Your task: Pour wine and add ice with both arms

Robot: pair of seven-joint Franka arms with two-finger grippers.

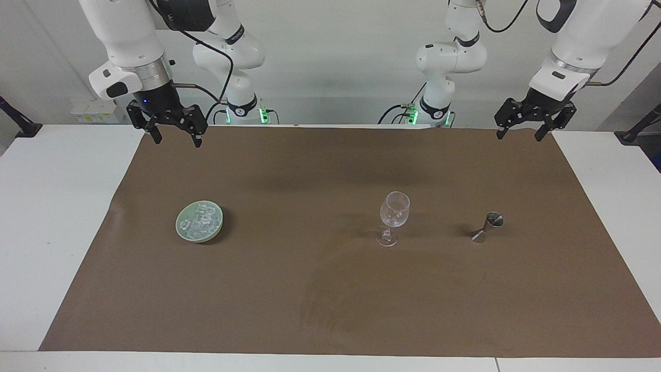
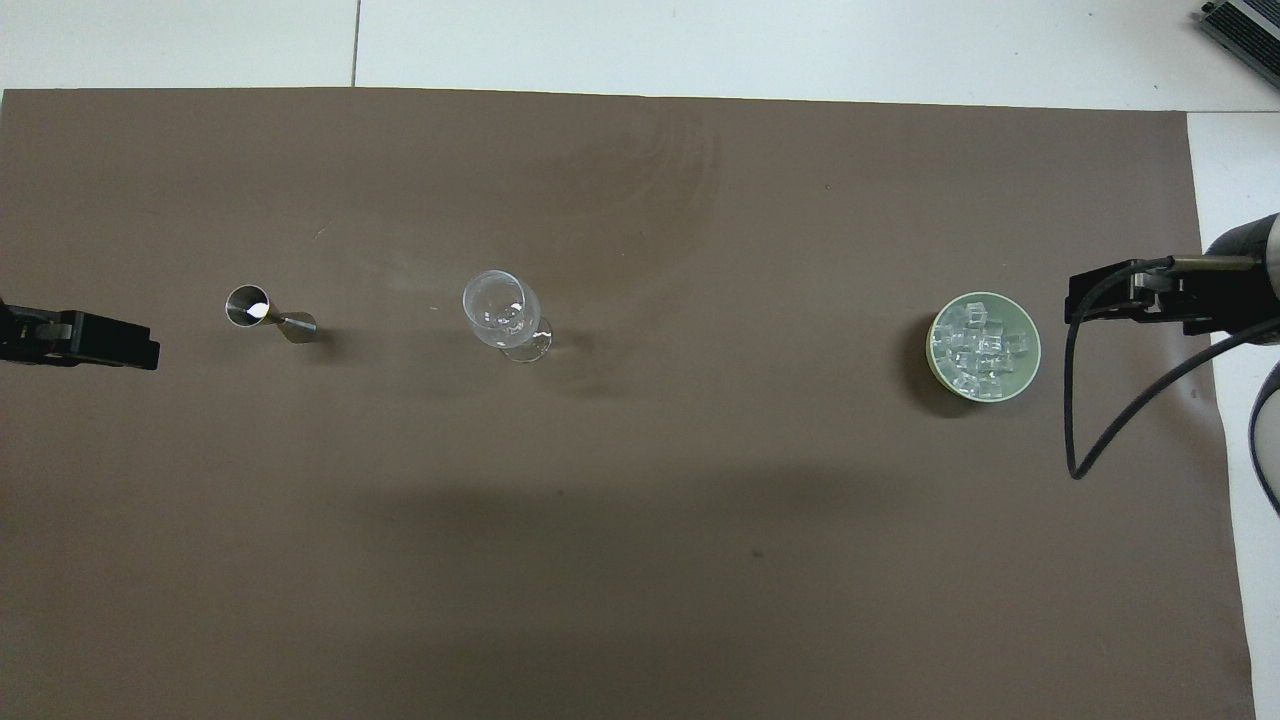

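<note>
overhead, left gripper (image 1: 518, 134) beside jigger (image 1: 487, 227), right gripper (image 1: 174, 135) beside ice (image 1: 201, 222); fingers wide, empty; best lowered straight, jigger gripped mid-waist.

You have two glossy white jointed arms — the left arm (image 1: 578, 46) and the right arm (image 1: 124, 41). Each carries a silver wrist ring, looping black cables and a black two-finger gripper — left gripper (image 1: 520, 135), right gripper (image 1: 176, 140). Green lights glow at both bases, and a blue dot shows just under the right arm's ring.
</note>
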